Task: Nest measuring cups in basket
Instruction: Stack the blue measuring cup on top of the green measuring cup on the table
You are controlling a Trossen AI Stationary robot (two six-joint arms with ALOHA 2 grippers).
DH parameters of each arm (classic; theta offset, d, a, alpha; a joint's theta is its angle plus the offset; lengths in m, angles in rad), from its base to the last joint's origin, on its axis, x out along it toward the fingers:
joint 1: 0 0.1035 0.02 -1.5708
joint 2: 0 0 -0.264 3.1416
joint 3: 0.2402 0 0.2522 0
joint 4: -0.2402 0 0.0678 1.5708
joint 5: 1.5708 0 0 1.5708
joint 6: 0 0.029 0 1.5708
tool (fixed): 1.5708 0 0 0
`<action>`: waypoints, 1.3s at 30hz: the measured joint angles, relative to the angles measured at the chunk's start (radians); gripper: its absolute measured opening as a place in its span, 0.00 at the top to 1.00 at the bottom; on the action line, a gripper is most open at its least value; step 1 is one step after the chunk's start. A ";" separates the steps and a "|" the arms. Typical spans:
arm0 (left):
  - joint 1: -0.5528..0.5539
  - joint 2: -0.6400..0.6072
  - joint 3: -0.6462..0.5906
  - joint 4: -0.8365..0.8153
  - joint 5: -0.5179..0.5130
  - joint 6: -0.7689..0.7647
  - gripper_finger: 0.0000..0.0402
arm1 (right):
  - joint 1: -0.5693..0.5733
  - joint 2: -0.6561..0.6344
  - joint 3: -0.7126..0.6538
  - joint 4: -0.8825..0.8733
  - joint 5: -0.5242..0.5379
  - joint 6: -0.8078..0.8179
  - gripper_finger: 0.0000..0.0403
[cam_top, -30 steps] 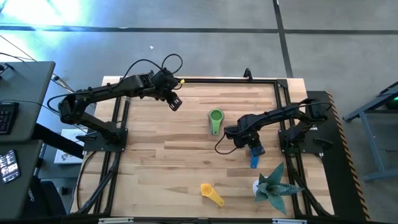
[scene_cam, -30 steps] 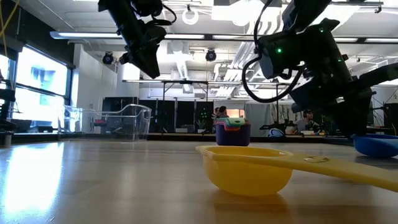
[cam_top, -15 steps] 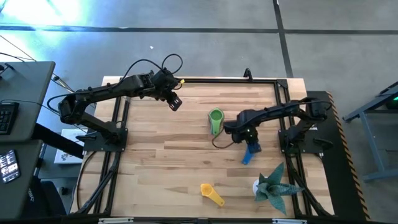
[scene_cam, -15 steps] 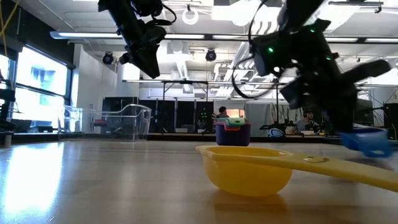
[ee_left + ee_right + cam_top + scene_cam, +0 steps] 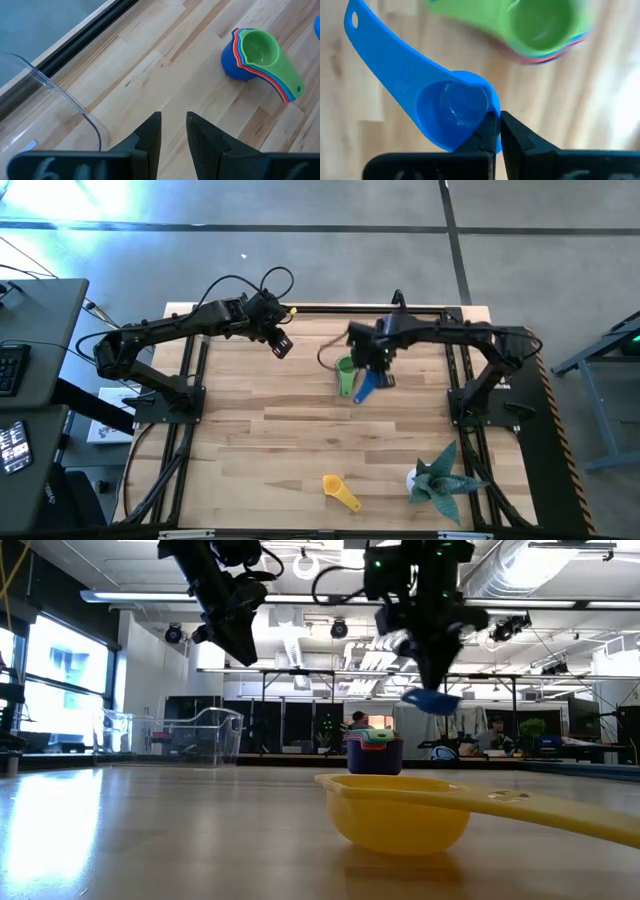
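I can read no brand, label or writing on any of the things. My right pincer (image 5: 493,131) is pinched tight on the rim of the dark blue plastic measuring cup (image 5: 451,112), and it holds that cup up in the air, off the wooden table (image 5: 300,430). From above, the dark blue cup (image 5: 366,386) hangs just beside the stack of nested plastic measuring cups (image 5: 347,373), the one with the green cup on top, near the far middle of the table. In the right wrist view the stack (image 5: 540,30) lies below and a bit past the held cup, and the blue handle points to the upper left. In the low view the right pincer (image 5: 428,670) comes down from above with the blue cup (image 5: 432,699) at its tip, higher than the stack (image 5: 374,751) behind the yellow plastic measuring cup (image 5: 400,808). That yellow cup (image 5: 340,491) lies alone near the front edge of the table, well apart from both arms. My left pincer (image 5: 173,131) hangs in the air over the far left part of the table with its two fingers a narrow gap apart and nothing between them. The rounded corner of the clear plastic basket (image 5: 65,107) shows right beside it. A teal spiky paper plant (image 5: 438,476) sits at the front right corner.
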 joint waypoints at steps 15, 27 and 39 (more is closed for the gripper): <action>0.000 0.000 0.000 0.000 0.000 -0.002 0.80 | -0.103 0.001 0.155 0.251 0.044 -0.381 1.00; -0.002 0.000 0.000 -0.003 0.000 -0.002 0.80 | -0.094 0.098 0.156 0.271 -0.018 -0.562 1.00; -0.002 0.000 0.000 -0.004 -0.001 -0.002 0.80 | -0.076 0.148 0.156 0.257 -0.045 -0.657 1.00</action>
